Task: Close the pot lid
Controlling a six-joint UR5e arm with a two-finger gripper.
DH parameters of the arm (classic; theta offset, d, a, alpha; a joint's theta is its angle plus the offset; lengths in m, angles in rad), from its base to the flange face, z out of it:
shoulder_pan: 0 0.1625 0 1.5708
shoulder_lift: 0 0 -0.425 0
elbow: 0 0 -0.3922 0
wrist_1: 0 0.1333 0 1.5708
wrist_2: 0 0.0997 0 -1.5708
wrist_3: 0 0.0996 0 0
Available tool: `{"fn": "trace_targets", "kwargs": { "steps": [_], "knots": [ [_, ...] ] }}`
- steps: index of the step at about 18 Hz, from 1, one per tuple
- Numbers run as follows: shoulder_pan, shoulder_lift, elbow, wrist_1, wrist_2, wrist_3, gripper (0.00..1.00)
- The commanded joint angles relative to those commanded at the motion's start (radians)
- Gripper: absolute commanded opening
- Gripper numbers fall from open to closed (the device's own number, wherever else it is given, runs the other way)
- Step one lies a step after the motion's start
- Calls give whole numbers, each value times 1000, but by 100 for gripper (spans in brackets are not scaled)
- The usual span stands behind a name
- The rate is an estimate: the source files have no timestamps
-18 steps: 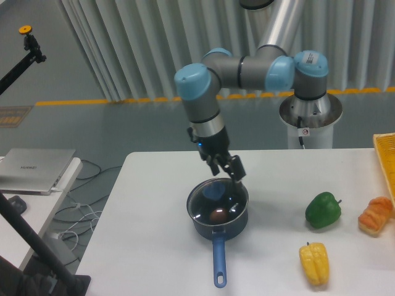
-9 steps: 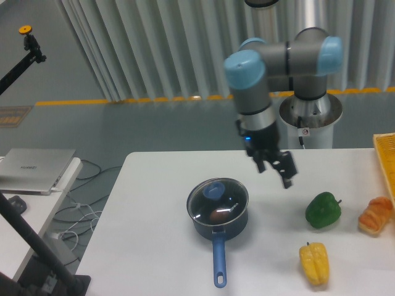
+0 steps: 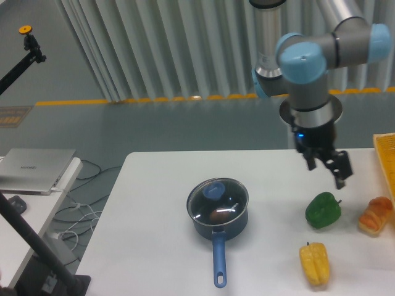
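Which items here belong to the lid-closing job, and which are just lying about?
Job items: pot, lid sitting on it, gripper.

Lying about: green pepper, yellow pepper, bread roll, laptop on the side table.

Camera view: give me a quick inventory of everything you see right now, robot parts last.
pot: 1, dark blue with long blue handle, table centre
lid: 1, clear glass with blue knob, sitting on the pot
green pepper: 1, green, right of the pot
yellow pepper: 1, yellow, front right
bread roll: 1, orange, far right
basket: 1, yellow, right edge
laptop: 1, silver, side table on the left
table: 1, white
pincer: 1, black, above the green pepper, holding nothing
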Motion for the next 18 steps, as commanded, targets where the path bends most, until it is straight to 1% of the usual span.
{"fn": "trace_targets", "kwargs": {
  "steps": [4,6,8,9,11,12,15,18],
  "knots": [
    [25,-11,2,0,-3,37,100],
    [26,-15,-14,3,-11,40,100],
    [44,-21,-21,6,-79,86,100],
    [51,-20,-25,5,-89,124,100],
    [60,-23,-25,6,-86,175,100],
    [77,-26,-26,8,-87,186,100],
    [103,-35,-26,11,-80,209,100],
    [109,-38,-26,12,-60,212,100]
  ]
}}
